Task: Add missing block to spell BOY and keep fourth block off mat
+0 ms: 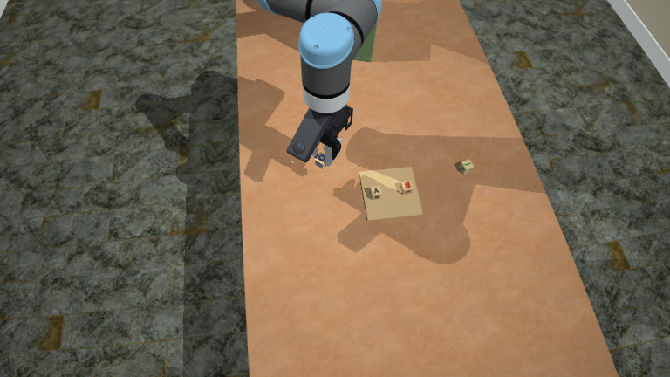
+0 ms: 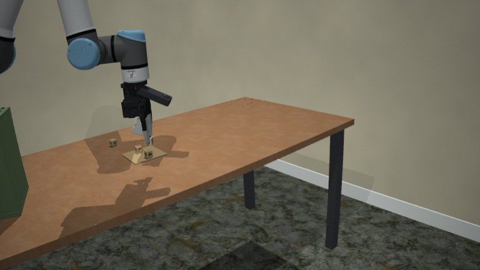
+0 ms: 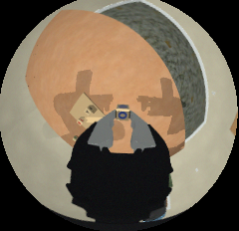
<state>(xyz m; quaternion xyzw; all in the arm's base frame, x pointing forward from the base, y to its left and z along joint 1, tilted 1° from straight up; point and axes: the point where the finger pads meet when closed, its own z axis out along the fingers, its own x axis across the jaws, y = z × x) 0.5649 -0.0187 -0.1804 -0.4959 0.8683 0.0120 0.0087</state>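
Note:
My gripper [image 1: 323, 158] [image 2: 149, 140] [image 3: 122, 111] is shut on a small block with a blue letter O [image 1: 320, 159] [image 3: 121, 114] and holds it above the table, to the left of the tan mat [image 1: 395, 207] [image 2: 158, 154] [image 3: 81, 104]. On the mat sit a block with a black Y [image 1: 373, 192] [image 2: 147, 153] and a block with a red B [image 1: 406, 186] [image 2: 137, 148], a small gap apart. A block with a green letter [image 1: 466, 166] [image 2: 113, 142] lies on the table off the mat, to the right in the top view.
The brown table top [image 1: 395, 293] [image 2: 247, 125] is long and narrow, with its edges close on both sides. The green robot base [image 1: 367, 31] [image 2: 10, 167] stands at the table's far end. Stone floor [image 1: 99, 205] lies around it.

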